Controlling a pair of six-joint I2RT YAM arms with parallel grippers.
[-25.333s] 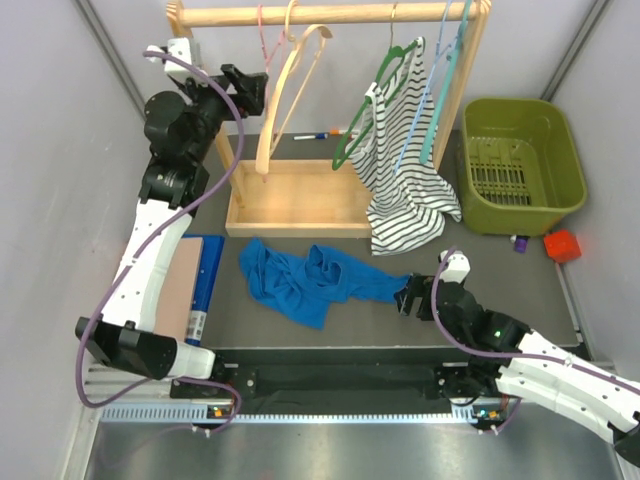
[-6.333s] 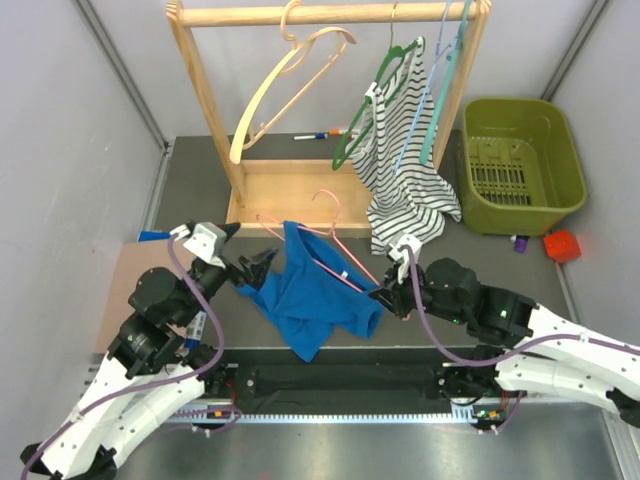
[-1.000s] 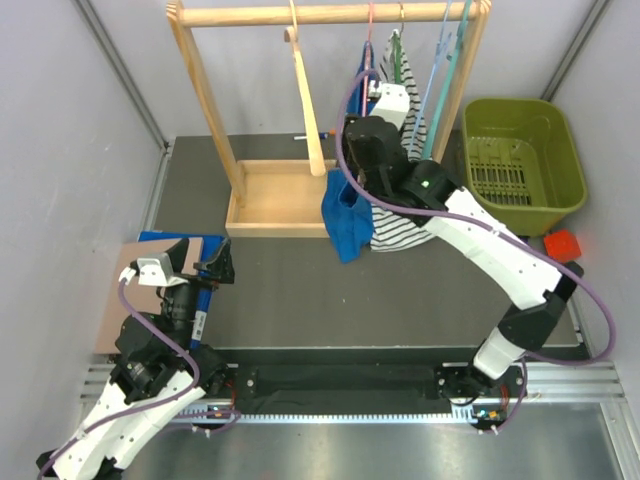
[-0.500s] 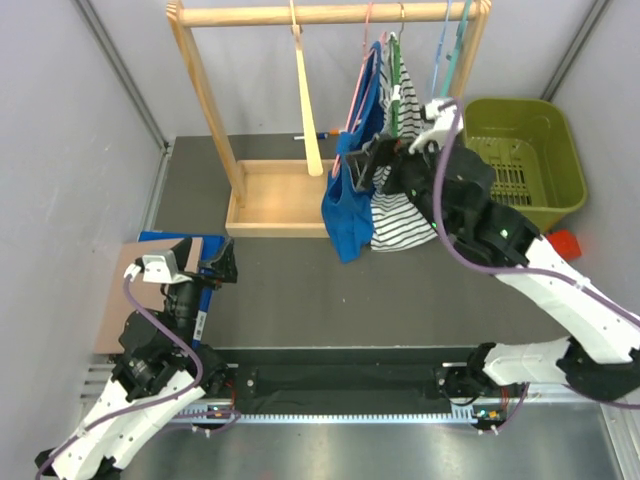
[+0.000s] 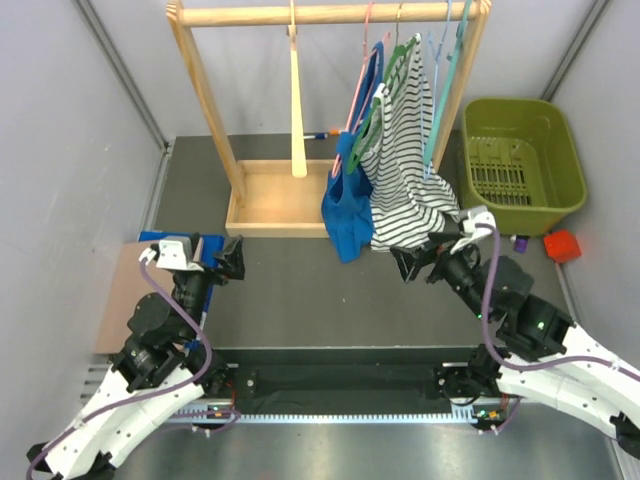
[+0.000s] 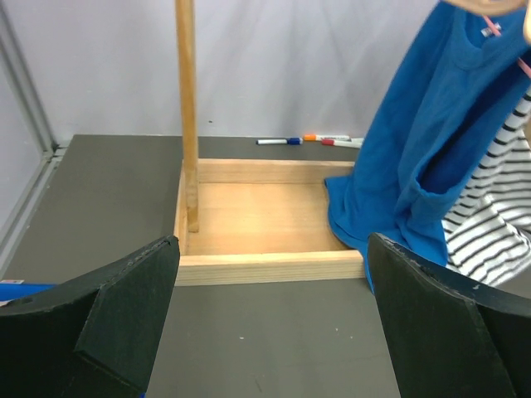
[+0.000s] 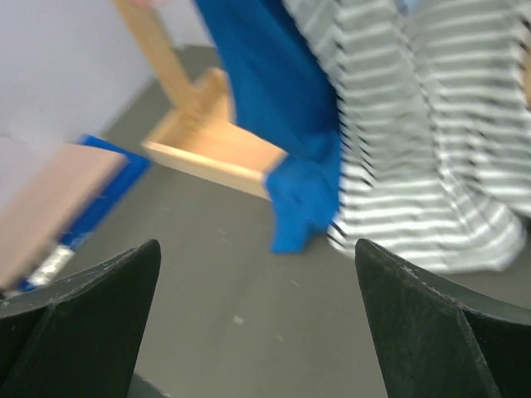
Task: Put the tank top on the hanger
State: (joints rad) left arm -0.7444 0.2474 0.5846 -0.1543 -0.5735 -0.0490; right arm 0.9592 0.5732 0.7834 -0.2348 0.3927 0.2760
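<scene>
Top external view: the tank top [image 5: 347, 205] hangs on the pink wire hanger [image 5: 362, 75], which is hooked on the wooden rack's [image 5: 205, 90] top rail, squeezed between the cream wooden hanger [image 5: 296, 100] and the striped top [image 5: 405, 170]. Its long axis runs straight down from the rail. The hem bunches at the right end of the rack's base tray [image 5: 290, 228], and the left wrist view shows blue fabric spilling over into it.

Both sets of jaws sit high in front of the rack, well apart from the shirt. The right jaws are spread wide and hold nothing, and so are the left jaws. The right arm is nearer, and the shirt lies up and a bit left of its jaws.

Looks basically done, so any follow-up is probably just a tidy-up reach from the right.

The green basket [image 5: 520, 104], right of the rack, shows nothing inside.
</scene>
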